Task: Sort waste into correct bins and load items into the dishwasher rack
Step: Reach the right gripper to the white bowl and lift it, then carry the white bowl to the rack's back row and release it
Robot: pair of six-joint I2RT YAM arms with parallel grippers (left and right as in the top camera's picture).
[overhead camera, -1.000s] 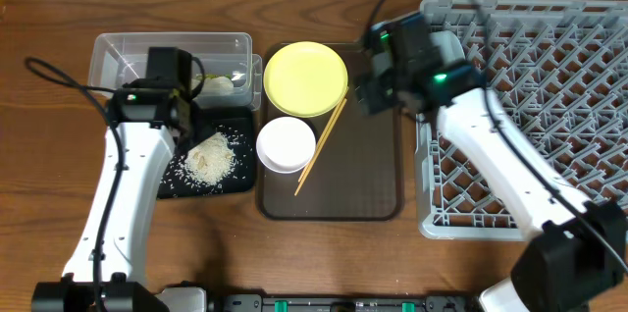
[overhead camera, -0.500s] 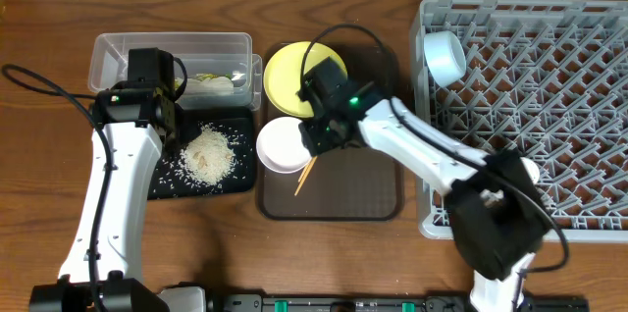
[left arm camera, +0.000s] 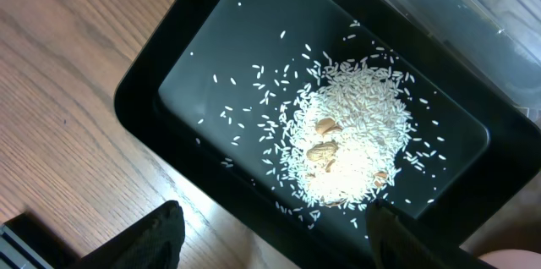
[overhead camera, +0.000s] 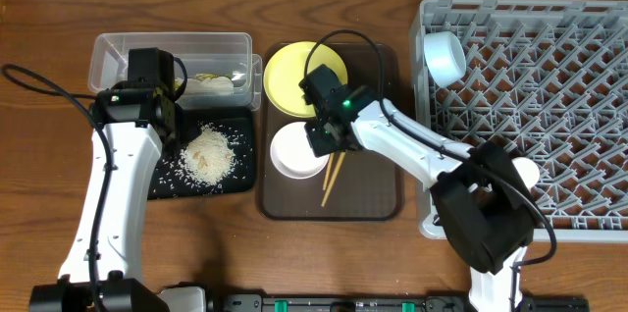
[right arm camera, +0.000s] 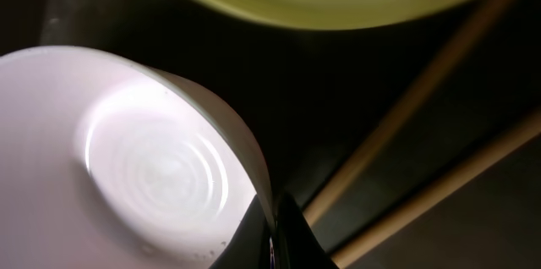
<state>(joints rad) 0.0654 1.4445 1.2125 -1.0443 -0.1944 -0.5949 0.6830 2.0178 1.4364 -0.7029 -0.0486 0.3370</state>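
Your right pincer [overhead camera: 324, 143] is clenched on the right rim of the round white bowl [overhead camera: 292, 152]. The bowl sits on the dark brown serving tray [overhead camera: 373, 184] at the middle of the wooden worktop [overhead camera: 59, 204], beside the wooden chopsticks [overhead camera: 329, 182] and the round yellow plate [overhead camera: 285, 72]. Your left pincer [left arm camera: 275, 216] is released, jaws spread. It hangs above the shallow black rectangular tray [left arm camera: 169, 74] of loose white rice grains [left arm camera: 347, 134], toward the left edge.

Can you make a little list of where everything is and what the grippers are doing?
Rice: heaped in the black tray
Left gripper: open, above the rice
Right gripper: pinching the white bowl's rim
White bowl, chopsticks, yellow plate: on the brown tray
Light blue bowl: in the dishwasher rack
Snack wrapper: in the clear tub
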